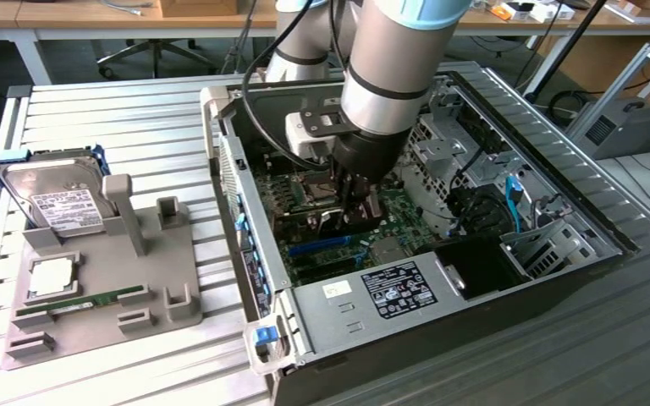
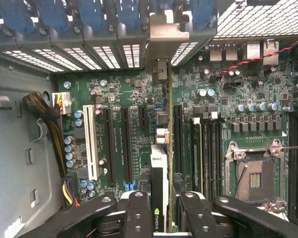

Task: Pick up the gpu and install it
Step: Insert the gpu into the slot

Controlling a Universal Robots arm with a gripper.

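Observation:
My gripper [image 1: 348, 210] reaches down into the open computer case [image 1: 399, 296], just above the green motherboard [image 1: 399, 222]. In the wrist view its two black fingers [image 2: 138, 215] are shut on the gpu [image 2: 159, 183], a thin card seen edge-on with a dark face and a green logo. The card stands upright over the motherboard [image 2: 129, 94], among the long black expansion slots [image 2: 124, 144]. Its silver end bracket [image 2: 166, 32] sits at the case's rear slot openings. I cannot tell whether its edge is in a slot.
A grey holder [image 1: 111, 292] on the slatted table at the exterior view's left carries a hard drive [image 1: 60, 201], a processor chip [image 1: 52, 277] and a green memory stick [image 1: 94, 300]. An empty processor socket [image 2: 253, 173] and a cable bundle [image 2: 44, 116] flank the card.

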